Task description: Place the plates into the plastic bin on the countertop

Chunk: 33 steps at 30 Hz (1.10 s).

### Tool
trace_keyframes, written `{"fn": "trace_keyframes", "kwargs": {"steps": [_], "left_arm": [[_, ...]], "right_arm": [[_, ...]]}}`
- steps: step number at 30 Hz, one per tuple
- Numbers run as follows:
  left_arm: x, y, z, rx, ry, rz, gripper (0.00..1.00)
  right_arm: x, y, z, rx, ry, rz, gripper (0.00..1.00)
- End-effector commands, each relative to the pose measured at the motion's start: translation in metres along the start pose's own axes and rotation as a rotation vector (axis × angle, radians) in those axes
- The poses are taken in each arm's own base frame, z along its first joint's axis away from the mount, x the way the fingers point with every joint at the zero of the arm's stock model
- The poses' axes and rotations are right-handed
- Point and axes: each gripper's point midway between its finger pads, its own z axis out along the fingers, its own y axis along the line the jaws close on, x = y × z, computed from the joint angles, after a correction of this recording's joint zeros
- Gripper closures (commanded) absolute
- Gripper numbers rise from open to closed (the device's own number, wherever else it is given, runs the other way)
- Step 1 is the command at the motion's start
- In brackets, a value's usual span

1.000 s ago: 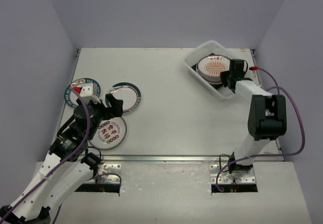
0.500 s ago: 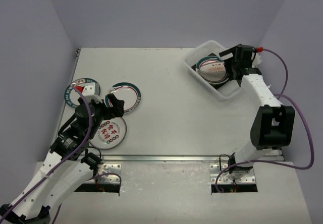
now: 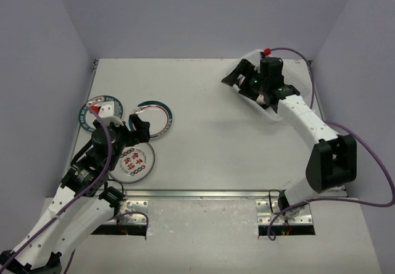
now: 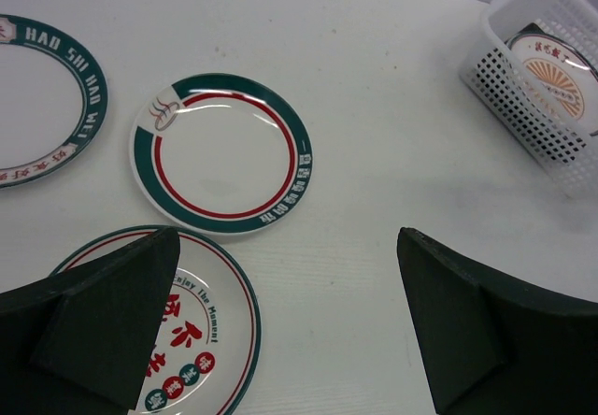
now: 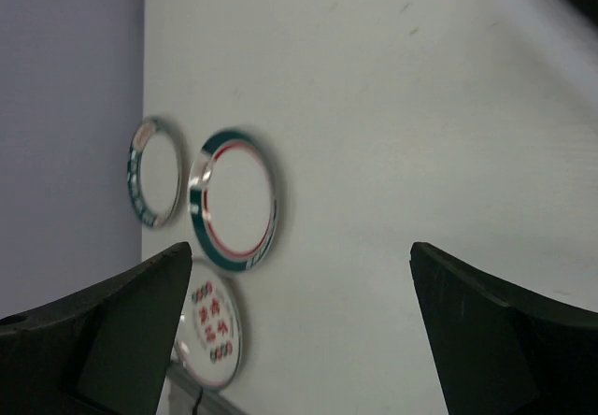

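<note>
Three round white plates lie at the left of the countertop (image 3: 203, 150): a teal-and-red-rimmed one (image 3: 154, 118) (image 4: 222, 153) (image 5: 234, 200), one with red characters (image 3: 133, 161) (image 4: 177, 331) (image 5: 213, 326), and a lettered one (image 3: 100, 112) (image 4: 42, 97) (image 5: 154, 172) partly under my left arm. My left gripper (image 3: 139, 132) (image 4: 288, 237) hangs open and empty high above the gap between the red-character plate and the teal-and-red-rimmed one. The plastic bin (image 3: 275, 113) (image 4: 523, 107) stands at the back right, holding an orange sunburst plate (image 4: 553, 71). My right gripper (image 3: 236, 78) (image 5: 301, 247) is open and empty over the bin's left end, hiding most of the bin from above.
Grey walls close in the countertop at the left, back and right. A metal strip (image 3: 203, 194) runs along the front edge by the arm bases. A purple cable (image 3: 364, 163) loops off the right arm near the right wall.
My right gripper opened, left a plate in the bin, rose and swung left across the bin. My left arm has barely moved.
</note>
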Motion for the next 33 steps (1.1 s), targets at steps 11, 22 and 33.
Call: {"fn": "trace_keyframes", "kwargs": {"steps": [11,22,33], "left_arm": [[-0.066,0.062,-0.066,-0.197,-0.38,-0.275,0.0],[-0.062,0.059,-0.06,-0.198,-0.344,-0.25,0.0],[-0.065,0.056,-0.064,-0.17,-0.364,-0.256,0.0]], "right_arm": [[0.348,0.098,0.011,-0.518,0.645,-0.199,0.01],[0.433,0.059,0.077,-0.219,0.661,0.077,0.24],[0.451,0.049,0.089,-0.189,0.659,0.119,0.88]]}}
